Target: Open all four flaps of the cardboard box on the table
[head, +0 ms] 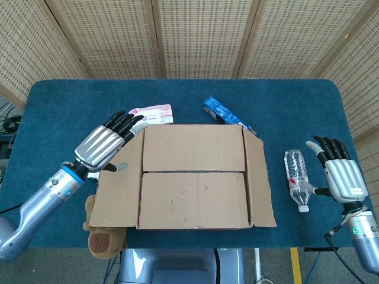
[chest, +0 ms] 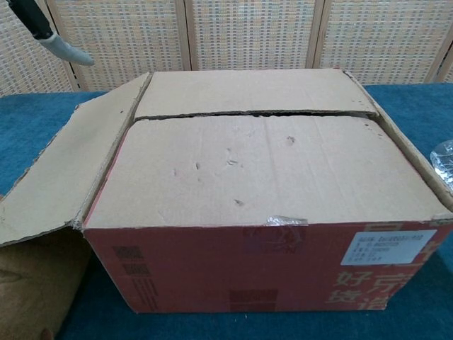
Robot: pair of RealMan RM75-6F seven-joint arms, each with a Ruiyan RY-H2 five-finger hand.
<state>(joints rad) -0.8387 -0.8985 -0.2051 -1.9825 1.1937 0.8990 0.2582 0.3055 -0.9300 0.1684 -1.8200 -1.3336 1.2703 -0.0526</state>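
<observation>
Cardboard box (head: 195, 177) is sitting mid-tabletop (head: 177, 94), its two side flaps folded out, the near flap (chest: 262, 170) and far flap (chest: 251, 92) lying closed. Left of the box, the left robot hand (head: 106, 145) is hovering over the left flap (head: 118, 183), fingers extended, holding nothing; right robot hand (head: 340, 171) is idling open right of the box beside a water bottle (head: 296, 178). Side-flap step is looking finished; next move likely needs fingertips hooked under the centre seam (head: 192, 172).

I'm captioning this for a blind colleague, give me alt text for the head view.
A cardboard box sits on a blue table, side flaps folded out, two middle flaps closed. The left robot hand hovers over the left flap; the right robot hand is open beside a water bottle.
</observation>
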